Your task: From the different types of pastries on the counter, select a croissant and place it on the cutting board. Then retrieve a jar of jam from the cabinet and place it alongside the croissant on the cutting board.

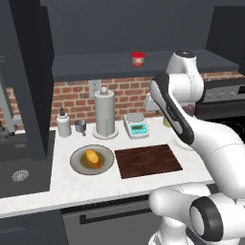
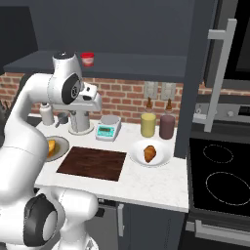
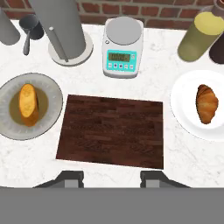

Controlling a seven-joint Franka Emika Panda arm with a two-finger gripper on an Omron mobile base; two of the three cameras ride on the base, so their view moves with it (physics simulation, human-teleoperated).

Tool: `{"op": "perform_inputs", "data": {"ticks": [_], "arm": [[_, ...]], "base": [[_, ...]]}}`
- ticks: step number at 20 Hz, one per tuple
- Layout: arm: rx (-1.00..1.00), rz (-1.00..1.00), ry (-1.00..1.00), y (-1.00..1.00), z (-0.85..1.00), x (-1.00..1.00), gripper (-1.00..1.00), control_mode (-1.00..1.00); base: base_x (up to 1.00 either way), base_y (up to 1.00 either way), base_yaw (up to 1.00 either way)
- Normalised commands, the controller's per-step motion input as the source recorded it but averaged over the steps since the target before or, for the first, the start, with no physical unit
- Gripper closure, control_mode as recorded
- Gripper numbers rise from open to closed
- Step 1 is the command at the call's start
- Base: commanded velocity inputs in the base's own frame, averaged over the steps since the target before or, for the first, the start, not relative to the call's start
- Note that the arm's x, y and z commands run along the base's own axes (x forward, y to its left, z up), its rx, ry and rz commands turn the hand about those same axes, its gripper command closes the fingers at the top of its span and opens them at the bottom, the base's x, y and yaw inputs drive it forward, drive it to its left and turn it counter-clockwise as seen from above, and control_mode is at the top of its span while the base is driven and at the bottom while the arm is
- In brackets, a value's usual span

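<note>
Overhead, claw [image 3: 111,177] open w/ nothing held, grainy dark-wood cutting board [image 3: 111,131] bare, ridged brown croissant [image 3: 206,103] on round white plate [image 3: 186,109].

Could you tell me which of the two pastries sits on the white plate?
The brown croissant, beside the yellow canister; the orange bun lies on the grey plate.

L/R base cams: behind arm, fwd-down, share cutting board [image 1: 148,161] | hand cam: close, straight down on board
</note>
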Motion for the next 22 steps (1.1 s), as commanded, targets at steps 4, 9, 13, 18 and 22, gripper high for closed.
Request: {"op": "perform_inputs", "data": {"ticks": [4, 9, 13, 18, 22], "arm": [[0.04, 0.00, -0.01, -0.12, 0.00, -0.07, -1.00, -1.00], [0.01, -0.04, 0.06, -0.09, -0.20, -0.06, -1.00, -1.00], [0.00, -0.07, 0.12, -0.69, -0.57, 0.14, -1.00, -1.00], [-0.03, -0.02, 0.13, -0.55, -0.64, 0.19, -1.00, -1.00], [0.00, -0.03, 0.10, -0.24, -0.45, 0.00, -1.00, -1.00]], "base": [[0.00, 0.00, 0.00], [0.00, 0.00, 0.00], [0.00, 0.00, 0.00], [0.00, 0.00, 0.00], [0.00, 0.00, 0.00]]}}
